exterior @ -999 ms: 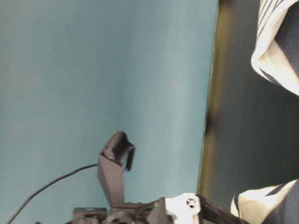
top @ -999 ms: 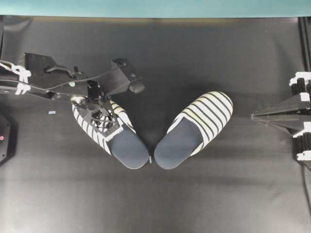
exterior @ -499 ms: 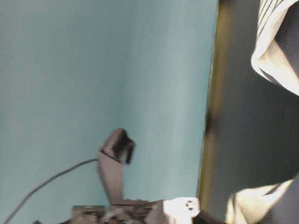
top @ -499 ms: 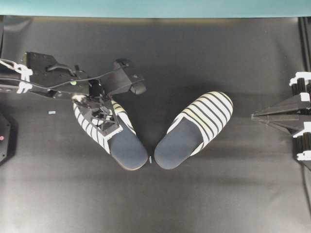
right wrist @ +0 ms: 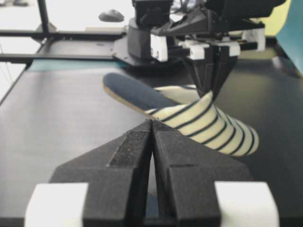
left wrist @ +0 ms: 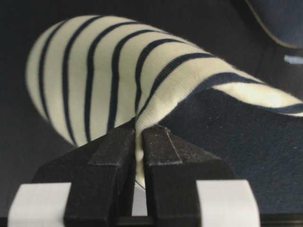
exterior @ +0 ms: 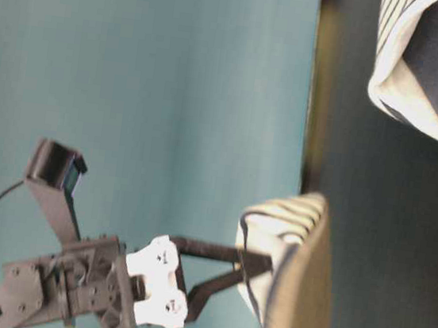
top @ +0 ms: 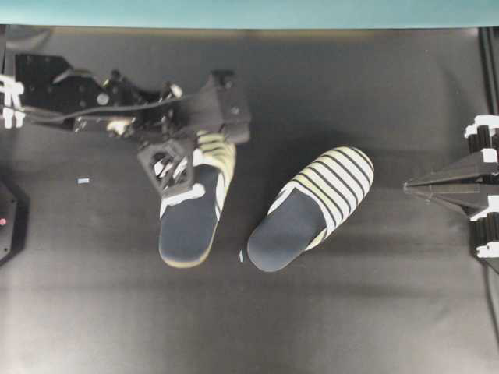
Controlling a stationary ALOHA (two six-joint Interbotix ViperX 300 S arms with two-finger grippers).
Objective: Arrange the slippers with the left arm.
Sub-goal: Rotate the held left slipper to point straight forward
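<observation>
Lifted and swung since earlier, slipper [top: 191, 210] hangs off the bench [top: 327, 312], our left gripper [top: 178, 165] jaws pinching its striped toe cover, right gripper [top: 413, 187] jaws pressed together, second slipper [top: 308, 210] resting well apart

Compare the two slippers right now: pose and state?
The held slipper is pinched at its toe cover by the left claw and lifted clear of the table; the free slipper lies flat, untouched. The held one's heel points straight down-frame; the free one's lies diagonal. Same stripes, navy insoles.

Black skeletal left arm [top: 93, 105], exposed cables, white cable ties.
</observation>
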